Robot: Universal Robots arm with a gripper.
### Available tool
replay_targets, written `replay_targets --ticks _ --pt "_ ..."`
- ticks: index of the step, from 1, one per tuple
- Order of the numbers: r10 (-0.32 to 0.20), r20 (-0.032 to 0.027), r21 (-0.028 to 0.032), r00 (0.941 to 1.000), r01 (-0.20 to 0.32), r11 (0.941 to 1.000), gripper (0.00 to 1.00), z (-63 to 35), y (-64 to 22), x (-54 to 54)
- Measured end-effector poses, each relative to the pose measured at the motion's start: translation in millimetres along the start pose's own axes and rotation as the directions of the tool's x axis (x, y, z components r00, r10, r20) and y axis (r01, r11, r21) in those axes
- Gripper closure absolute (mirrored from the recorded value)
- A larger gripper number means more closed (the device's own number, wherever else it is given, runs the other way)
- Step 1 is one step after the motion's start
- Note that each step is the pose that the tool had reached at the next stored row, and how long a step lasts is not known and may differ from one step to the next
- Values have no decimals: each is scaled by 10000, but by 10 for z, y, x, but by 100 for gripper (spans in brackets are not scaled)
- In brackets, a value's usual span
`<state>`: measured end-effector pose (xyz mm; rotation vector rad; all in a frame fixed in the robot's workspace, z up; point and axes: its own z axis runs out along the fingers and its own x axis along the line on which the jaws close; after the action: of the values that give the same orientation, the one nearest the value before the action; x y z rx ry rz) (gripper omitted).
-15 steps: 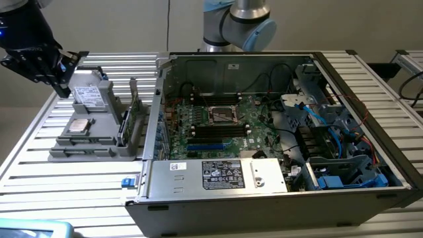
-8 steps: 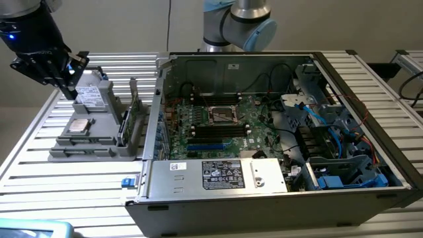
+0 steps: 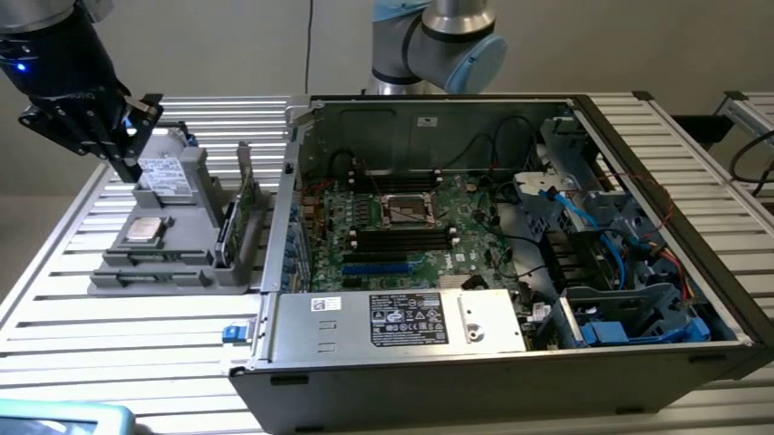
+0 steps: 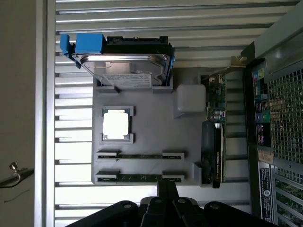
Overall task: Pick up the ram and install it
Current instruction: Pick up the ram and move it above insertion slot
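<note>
In the exterior view you see the arm's black gripper (image 3: 126,163) hanging at the exterior view's left, above the grey plastic parts tray (image 3: 181,277) that lies on the slatted aluminium table (image 3: 109,335). The gripper's fingers are together. On the tray, the square silver processor chip (image 3: 145,229) lies flat and the silver hard drive (image 3: 166,172) stands at the far end. The tall green expansion card (image 3: 248,213) stands on edge along the side facing the open dark computer case (image 3: 484,372). That case lies just beside the tray, at the exterior view's right. Its green motherboard (image 3: 329,227) faces up, with black memory slots (image 3: 400,237) next to the processor socket (image 3: 408,210).

In the wrist view you look down onto the tray (image 4: 151,132). The ram (image 4: 139,178) – a long, thin green circuit-board stick – sits in a groove at the end of the tray nearest the gripper (image 4: 167,191), apart from it. A second green stick (image 4: 139,155) lies parallel just beside it, between the ram and the processor chip (image 4: 116,124). The hard drive (image 4: 128,66) – with a blue bracket (image 4: 87,43) at one end – stands at the opposite end of the tray. The expansion card (image 4: 214,151) runs along the side facing the computer case (image 4: 279,118). Here too the gripper's fingers are together.
</note>
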<state>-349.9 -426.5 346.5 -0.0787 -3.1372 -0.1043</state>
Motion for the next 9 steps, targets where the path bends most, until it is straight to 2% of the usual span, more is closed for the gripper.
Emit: replay_targets --ticks 5,7,9 --pt "-1 -1 -21 10000 1 10000 88 0 -2 0" --pt "-1 0 -22 10000 1 10000 76 0 -2 0" --pt "-2 0 -22 10000 2 10000 76 0 -2 0"
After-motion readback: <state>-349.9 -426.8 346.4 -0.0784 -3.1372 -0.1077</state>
